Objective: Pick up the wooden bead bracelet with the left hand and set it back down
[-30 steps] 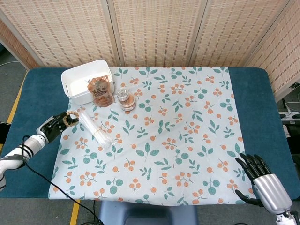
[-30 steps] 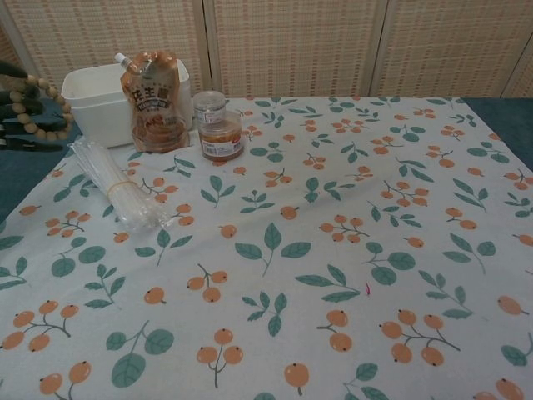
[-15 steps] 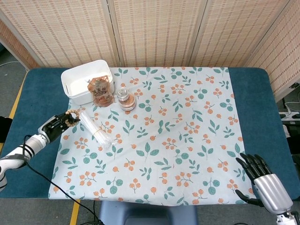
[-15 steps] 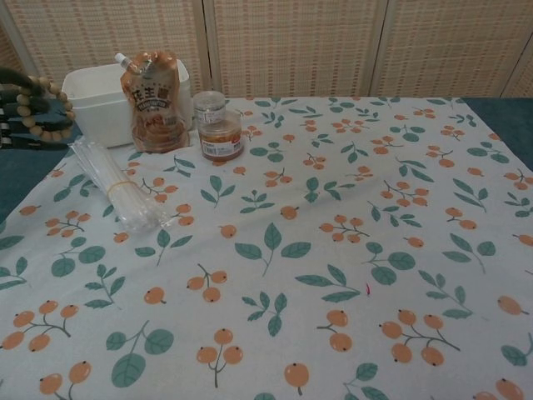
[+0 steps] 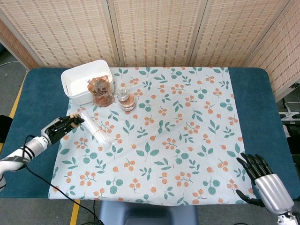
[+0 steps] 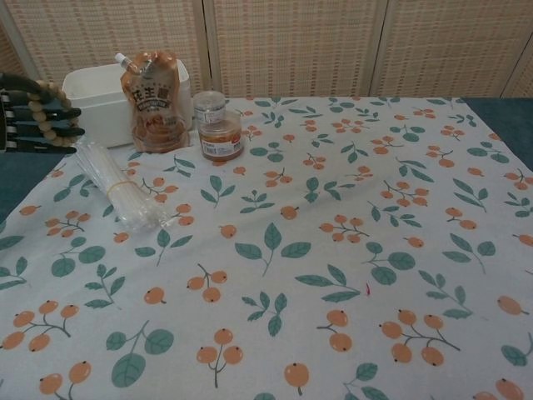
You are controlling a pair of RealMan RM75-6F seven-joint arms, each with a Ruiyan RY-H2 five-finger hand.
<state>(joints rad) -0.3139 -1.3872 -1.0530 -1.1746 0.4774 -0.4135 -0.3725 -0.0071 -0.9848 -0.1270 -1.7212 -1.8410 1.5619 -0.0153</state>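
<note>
Woven screens closed off the back of the scene, and below them the leaf-and-berry tablecloth (image 5: 168, 136) covered most of the blue table (image 5: 40, 93). I had the left hand (image 5: 60, 128) out at the cloth's left edge, fingers curled through the wooden bead bracelet (image 6: 46, 117), which hung looped around them clear of the surface in the chest view. Over the last second I had carried that hand rightward: the beads had sat further out over the bare blue, and by this moment they were just beside the near end of the clear plastic bundle (image 5: 96, 131). In the head view the bracelet was mostly hidden by the fingers, so I read the hold from the chest camera.

I took this to mean the lift was done and I was on the way to setting it back down. My judgement was that release should wait until the beads met the cloth, and that I should keep off the bundle.

My right hand (image 5: 265, 185) rested at the near right corner, fingers apart, holding nothing. By the white bin (image 5: 75, 77) stood the orange pouch (image 5: 101, 91) and the small jar (image 5: 125, 99), untouched.
</note>
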